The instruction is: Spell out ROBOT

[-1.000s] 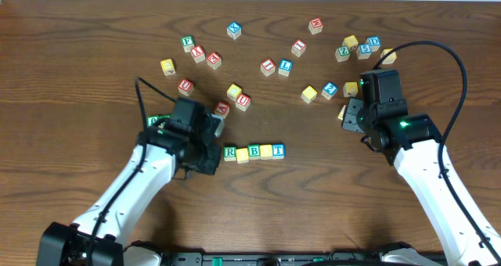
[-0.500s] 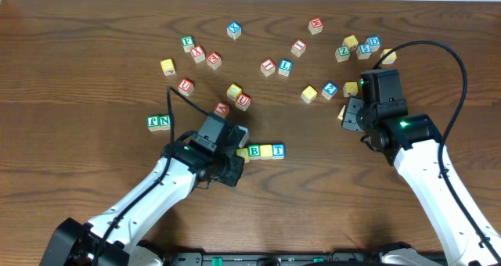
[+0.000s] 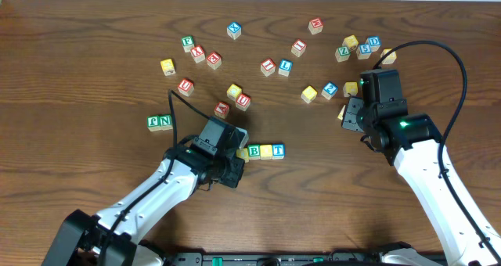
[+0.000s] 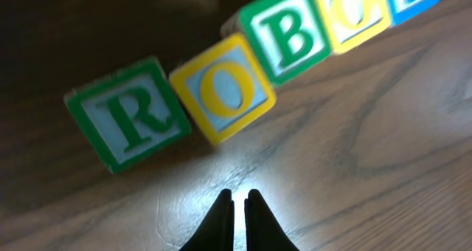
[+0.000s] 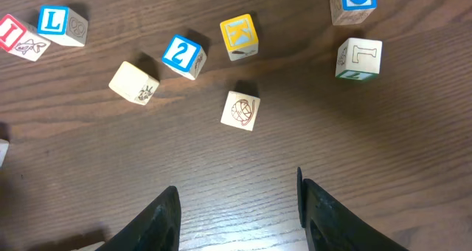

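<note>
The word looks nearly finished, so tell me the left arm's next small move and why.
Probably a gentle push forward with the shut left gripper against the first O cube, then the R cube. Both sit nearer the gripper than the B cube, out of line with it.

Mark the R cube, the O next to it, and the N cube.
R cube [image 4: 133,114]: left wrist view, on its letter face.
O cube [image 4: 221,88]: left wrist view, on its letter face.
N cube [image 3: 164,122]: overhead view, on its N face.

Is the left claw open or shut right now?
Shut. In the wrist view the left claw has its two tips almost touching, nothing between them, just short of the yellow O cube.
</note>
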